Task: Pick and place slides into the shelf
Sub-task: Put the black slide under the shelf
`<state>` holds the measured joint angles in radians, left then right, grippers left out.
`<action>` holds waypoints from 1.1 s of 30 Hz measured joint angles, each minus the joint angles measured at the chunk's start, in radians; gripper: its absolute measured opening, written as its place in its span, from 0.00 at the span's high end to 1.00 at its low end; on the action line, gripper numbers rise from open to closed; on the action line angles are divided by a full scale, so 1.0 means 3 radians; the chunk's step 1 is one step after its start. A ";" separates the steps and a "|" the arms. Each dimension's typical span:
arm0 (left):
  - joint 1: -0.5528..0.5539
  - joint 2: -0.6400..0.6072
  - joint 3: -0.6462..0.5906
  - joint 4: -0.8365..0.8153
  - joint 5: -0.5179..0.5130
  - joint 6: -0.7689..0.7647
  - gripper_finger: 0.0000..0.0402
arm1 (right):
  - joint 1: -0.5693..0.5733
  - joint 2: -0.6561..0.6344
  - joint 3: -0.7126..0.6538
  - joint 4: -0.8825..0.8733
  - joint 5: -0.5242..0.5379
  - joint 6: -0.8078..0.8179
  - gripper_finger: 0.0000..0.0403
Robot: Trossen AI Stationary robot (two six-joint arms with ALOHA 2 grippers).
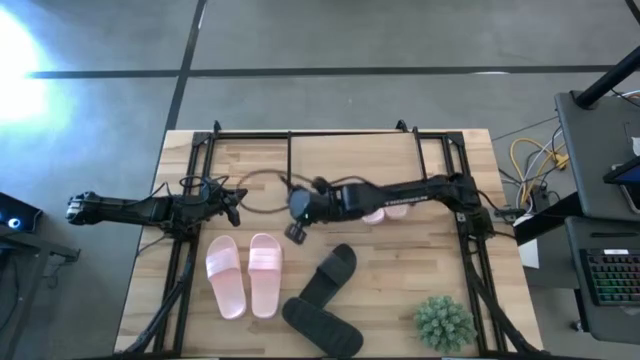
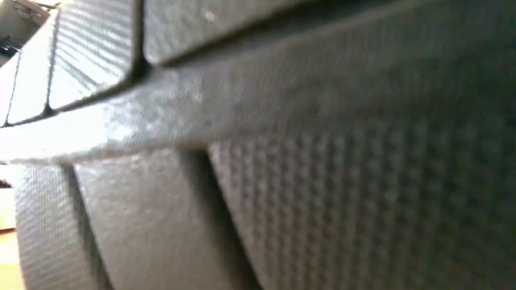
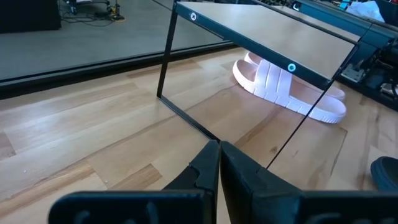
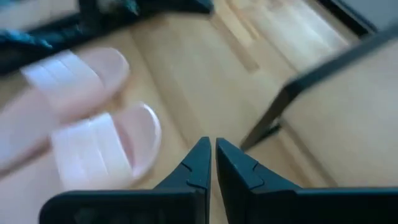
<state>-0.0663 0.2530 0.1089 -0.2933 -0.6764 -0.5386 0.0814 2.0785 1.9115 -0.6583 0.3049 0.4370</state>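
Observation:
The shelf (image 1: pixel 352 160) stands at the table's far middle, a light board on thin black legs (image 3: pixel 261 31). One pink pair lies under it (image 3: pixel 289 93), partly hidden by my right arm (image 1: pixel 385 212). A second pink pair (image 1: pixel 245 275) lies side by side near the front left (image 4: pixel 93 140). Two black slides (image 1: pixel 335 270) (image 1: pixel 320 325) lie touching at an angle near the front middle. One of them fills the low view (image 2: pixel 322 161). My right gripper (image 1: pixel 295 232) (image 4: pixel 212 149) hovers shut between the shelf and the front pink pair. My left gripper (image 1: pixel 235 205) (image 3: pixel 219 152) is shut, left of the shelf.
A spiky green plant (image 1: pixel 443 322) stands at the front right corner. Black frame rails (image 1: pixel 190 190) run along the table's left, right and far sides. Bare wood lies between the shelf and the front slides. A keyboard and cables sit off the table's right.

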 joint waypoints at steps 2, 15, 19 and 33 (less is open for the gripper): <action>-0.0001 0.0000 0.0000 -0.0002 0.0000 0.0000 1.00 | -0.0048 0.0000 0.0158 -0.0112 -0.0217 -0.0040 0.96; 0.0000 0.0000 0.0000 -0.0002 -0.0012 0.0000 1.00 | 0.0047 0.0025 0.0326 -0.0514 -0.0393 -0.0138 0.69; 0.0000 0.0000 0.0000 -0.0001 -0.0011 0.0000 1.00 | 0.0188 0.0025 0.0341 -0.0272 -0.0272 -0.0682 0.56; 0.0000 0.0001 0.0000 -0.0008 -0.0005 -0.0001 1.00 | 0.0475 0.0328 0.0474 0.0190 0.0063 -0.0948 0.49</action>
<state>-0.0662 0.2532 0.1089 -0.2958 -0.6781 -0.5388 0.2240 2.1769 2.0538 -0.6014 0.3236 0.1526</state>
